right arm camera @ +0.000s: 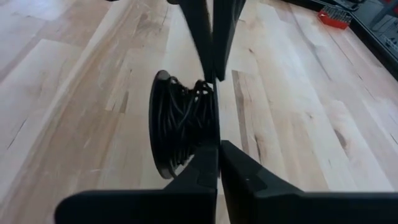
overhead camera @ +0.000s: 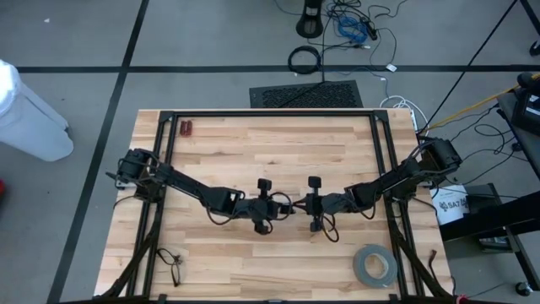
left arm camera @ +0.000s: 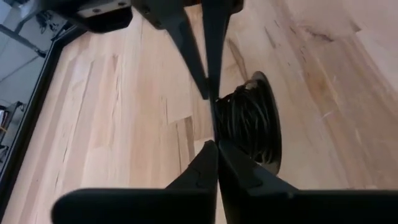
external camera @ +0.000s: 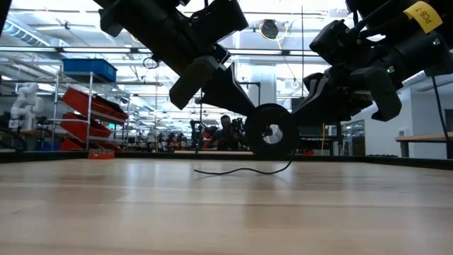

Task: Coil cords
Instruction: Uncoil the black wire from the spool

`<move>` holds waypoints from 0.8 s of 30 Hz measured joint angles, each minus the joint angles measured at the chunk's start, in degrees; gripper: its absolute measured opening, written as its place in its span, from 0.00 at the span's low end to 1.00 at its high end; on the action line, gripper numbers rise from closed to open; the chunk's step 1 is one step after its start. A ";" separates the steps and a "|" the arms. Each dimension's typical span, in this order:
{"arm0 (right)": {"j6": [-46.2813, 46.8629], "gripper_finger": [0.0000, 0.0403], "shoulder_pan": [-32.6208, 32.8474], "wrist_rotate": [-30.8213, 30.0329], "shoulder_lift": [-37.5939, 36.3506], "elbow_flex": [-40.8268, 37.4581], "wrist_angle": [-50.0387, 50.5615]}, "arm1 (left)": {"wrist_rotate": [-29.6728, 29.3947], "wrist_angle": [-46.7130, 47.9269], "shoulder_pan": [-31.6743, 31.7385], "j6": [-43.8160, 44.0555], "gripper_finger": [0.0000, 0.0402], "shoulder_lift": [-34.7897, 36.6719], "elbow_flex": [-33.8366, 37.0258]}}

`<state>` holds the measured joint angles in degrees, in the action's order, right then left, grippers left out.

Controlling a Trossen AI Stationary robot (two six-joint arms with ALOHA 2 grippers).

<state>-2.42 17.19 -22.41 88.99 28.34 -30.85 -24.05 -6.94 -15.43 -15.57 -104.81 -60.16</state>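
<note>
Cord bundle (right arm camera: 183,121): thin black cord wound into a small round coil, glossy wiry strands packed side by side. It hangs above the middle of the table between the two grippers, and one loose strand (external camera: 241,170) trails in a wavy line onto the wood.

Left gripper (left arm camera: 213,118): at table centre, and its dark tapered fingers (left arm camera: 199,53) meet tip to tip, pinched on the coil's edge with no gap showing.

Right gripper (right arm camera: 214,112): facing the left one across the coil, and its slim black fingers (right arm camera: 202,37) are closed onto the spool's thin rim on the opposite side.

Table (overhead camera: 253,143): pale butcher-block wood, long planks with visible grain, inside a black metal frame.

Tape roll (overhead camera: 374,265): a flat grey ring lying near the front right corner, well apart from the grippers.

Thick cable loop (overhead camera: 305,59): a black ring on the floor beyond the table's far edge.

Red object (overhead camera: 186,128): small and ribbed, near the far left corner.
</note>
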 joint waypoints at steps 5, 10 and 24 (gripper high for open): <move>0.22 0.00 0.00 0.22 -0.10 0.00 -0.24 | -3.75 -0.88 -2.14 -1.25 0.16 0.01 -0.02; 0.26 0.00 0.00 -0.15 -1.78 0.00 0.17 | -14.02 0.38 -5.18 0.33 0.26 1.94 -0.04; 3.04 0.00 0.10 -0.37 -14.46 0.09 4.79 | -12.17 1.68 -9.90 27.11 0.28 7.32 -0.01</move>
<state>0.62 17.29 -22.78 74.53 28.42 -26.06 -36.21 -5.26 -25.33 11.55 -97.49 -60.17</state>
